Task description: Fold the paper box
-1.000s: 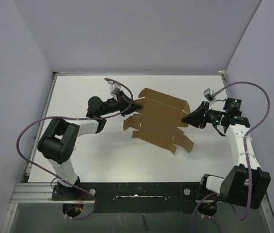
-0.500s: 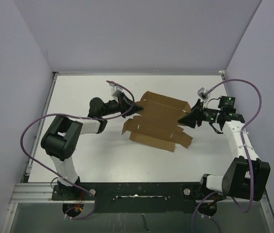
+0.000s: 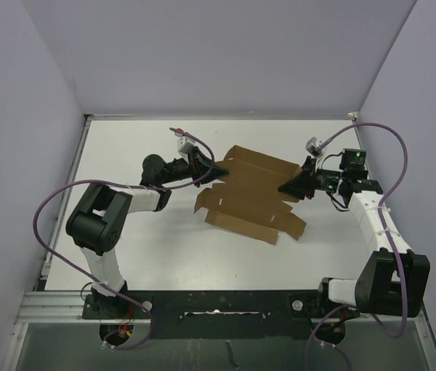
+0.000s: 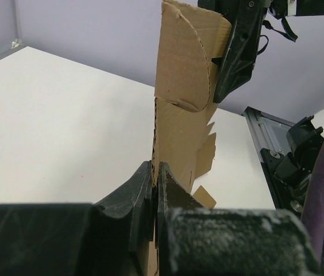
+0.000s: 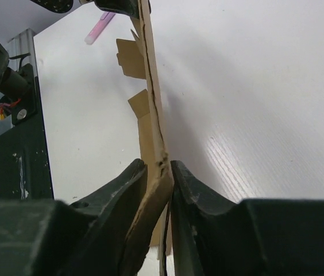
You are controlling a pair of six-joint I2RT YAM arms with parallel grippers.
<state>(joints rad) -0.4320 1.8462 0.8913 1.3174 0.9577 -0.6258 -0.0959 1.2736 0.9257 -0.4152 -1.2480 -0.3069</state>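
1. The left claw grips the box (image 3: 249,197), and the right claw is closing on the opposite end. The left claw (image 4: 155,169) is pinched fully shut on the sheet's edge, and the cardboard rises straight out from between its fingertips.
2. The right claw (image 5: 158,167) has its fingers a little apart. The sheet's bent edge lies in the gap, and the fingers are still closing on it.
3. From the left claw, the box runs away toward the right claw, which shows at its far end in the left wrist view. From the right claw, it runs back toward the left claw in the same way.
4. Seen from overhead, the long axis runs claw to claw, slanting slightly. The end at the left claw lies farther from the arm bases than the opposite end.
5. The broad brown face is turned up, with crease lines running along its length. Cut flaps stick out along the side nearer the bases and at the end below the right claw. Whether that side touches the table (image 3: 125,232) cannot be told.
6. Compared with a second ago, the right claw has shifted a little toward the left claw, and its wrist has swung farther from the bases. The left claw and its end of the box have barely moved.
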